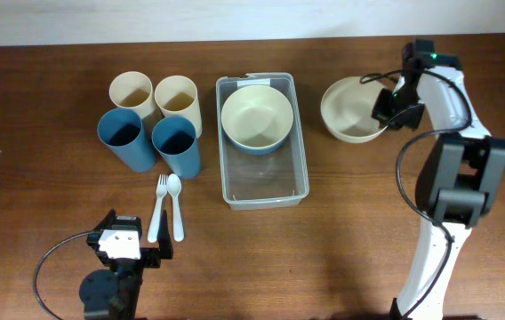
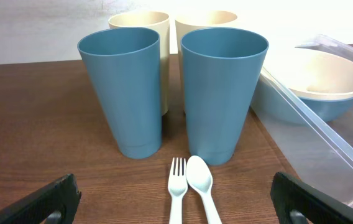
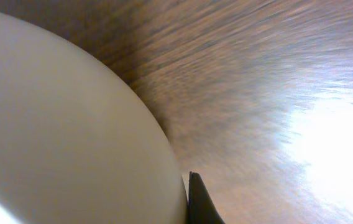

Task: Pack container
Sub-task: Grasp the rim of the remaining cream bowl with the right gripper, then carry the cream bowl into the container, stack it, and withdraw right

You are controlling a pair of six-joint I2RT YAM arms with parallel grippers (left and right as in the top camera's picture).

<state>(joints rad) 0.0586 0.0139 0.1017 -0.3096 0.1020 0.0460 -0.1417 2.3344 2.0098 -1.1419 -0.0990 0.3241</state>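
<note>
One cream bowl (image 1: 352, 108) at right hand (image 1: 393, 105); grip on rim probable, cannot tell; lift level, clear container (image 1: 266, 182) wall; left hand (image 2: 178, 208) open.

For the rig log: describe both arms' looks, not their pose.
Right arm: white links, black joint housings, a loose black cable, a green light near the wrist. Left arm: black, with a white block and a black cable loop. Left fingers and right finger are black.
</note>
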